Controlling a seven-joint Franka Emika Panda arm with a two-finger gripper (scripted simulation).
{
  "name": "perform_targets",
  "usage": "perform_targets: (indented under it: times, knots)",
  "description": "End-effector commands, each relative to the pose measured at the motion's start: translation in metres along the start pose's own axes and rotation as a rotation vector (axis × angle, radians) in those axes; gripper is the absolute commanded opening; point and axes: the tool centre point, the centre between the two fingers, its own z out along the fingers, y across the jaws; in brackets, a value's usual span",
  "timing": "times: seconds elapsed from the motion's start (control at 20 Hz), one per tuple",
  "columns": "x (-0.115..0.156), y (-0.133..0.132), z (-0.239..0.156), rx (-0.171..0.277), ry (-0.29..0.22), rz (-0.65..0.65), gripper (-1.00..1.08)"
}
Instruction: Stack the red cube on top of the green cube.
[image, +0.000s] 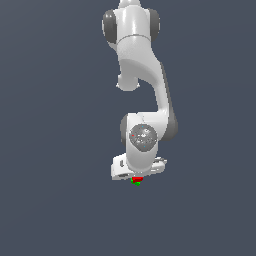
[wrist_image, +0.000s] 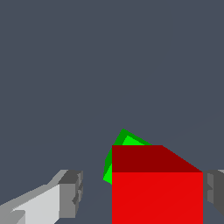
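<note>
Wrist view: left finger pad (wrist_image: 72, 192) stands apart from the red cube (wrist_image: 156, 192); the right pad sits at its far face, so the gripper (wrist_image: 142, 194) appears parted, contact uncertain. The green cube (wrist_image: 124, 146) lies just beyond, rotated. Step: placement; next, confirm release and retreat straight upward.

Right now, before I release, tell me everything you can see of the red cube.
The red cube is plain, bright red, flat-shaded and unmarked. In the wrist view it sits between the tool fingers: one pad is at its side, while a gap shows toward the other pad. The green cube peeks out behind it, rotated relative to it. In the exterior view the red sits directly above the green, under the tool. Contact between the cubes cannot be confirmed.
</note>
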Motion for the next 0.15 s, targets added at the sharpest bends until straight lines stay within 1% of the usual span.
perform_targets:
  times: [0.0,0.1]
  knots:
    - [0.0001,0.0000,0.0000,0.000,0.000,0.000,1.00]
    - [0.0001,0.0000,0.0000,0.000,0.000,0.000,1.00]
